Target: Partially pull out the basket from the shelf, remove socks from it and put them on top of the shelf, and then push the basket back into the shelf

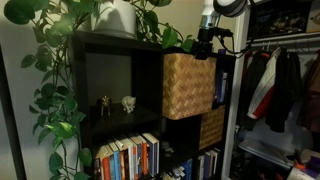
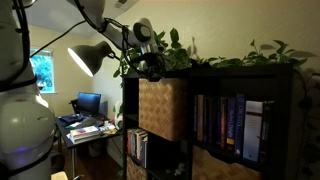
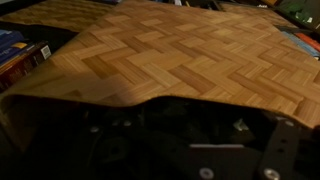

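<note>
Our fingers (image 2: 151, 72) sit at the top front rim of the basket (image 2: 163, 108), just under the shelf's top edge. The wrist view shows only herringbone weave sloping away beyond dark hardware, but the fingers are wide apart and do not pinch the rim. The basket occupies an upper compartment of the shelf (image 1: 100, 42), and in both exterior views its front stands proud of the frame, but the pull-out has not yet begun. To do this well, we draw straight outward and level, and stop while most of the base rests inside, so the basket does not tip forward. No socks show from here. The trailing plant (image 1: 120, 14) crowds the shelf's top edge, so we should pick a bare spot near the fingers.
</note>
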Tool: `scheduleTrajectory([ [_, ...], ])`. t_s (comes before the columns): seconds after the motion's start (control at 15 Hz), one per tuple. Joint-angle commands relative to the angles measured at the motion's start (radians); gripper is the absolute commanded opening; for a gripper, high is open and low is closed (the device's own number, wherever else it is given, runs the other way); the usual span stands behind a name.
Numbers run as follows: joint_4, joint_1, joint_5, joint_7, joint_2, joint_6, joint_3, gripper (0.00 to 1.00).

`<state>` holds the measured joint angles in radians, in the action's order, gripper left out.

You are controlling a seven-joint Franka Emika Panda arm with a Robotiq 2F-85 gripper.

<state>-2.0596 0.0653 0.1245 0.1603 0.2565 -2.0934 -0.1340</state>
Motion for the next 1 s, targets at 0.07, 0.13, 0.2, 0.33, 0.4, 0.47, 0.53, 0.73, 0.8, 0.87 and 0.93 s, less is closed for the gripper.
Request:
scheduleTrajectory([
  [0.07,-0.018,0.001,-0.006,0.024,-0.009,-0.028,0.001,1.0],
  [0.13,-0.01,0.001,-0.004,0.023,0.001,-0.014,0.0,1.0],
  [0.2,-0.014,-0.001,0.006,0.026,0.01,-0.035,-0.001,1.0],
  [0.33,-0.008,-0.007,0.026,0.044,0.002,-0.045,-0.003,1.0],
  [0.4,0.002,-0.009,0.02,0.049,-0.006,-0.035,0.0,1.0],
  [0.47,0.008,-0.012,0.025,0.058,-0.01,-0.032,0.0,1.0],
  [0.53,0.012,-0.015,0.028,0.062,-0.011,-0.035,0.001,1.0],
  [0.73,0.014,-0.032,0.066,0.094,-0.032,-0.074,0.002,1.0],
  [0.8,0.016,-0.037,0.078,0.105,-0.045,-0.087,0.003,1.0],
  [0.87,0.017,-0.043,0.096,0.113,-0.058,-0.108,0.001,1.0],
  [0.93,0.021,-0.045,0.102,0.117,-0.071,-0.124,0.003,1.0],
])
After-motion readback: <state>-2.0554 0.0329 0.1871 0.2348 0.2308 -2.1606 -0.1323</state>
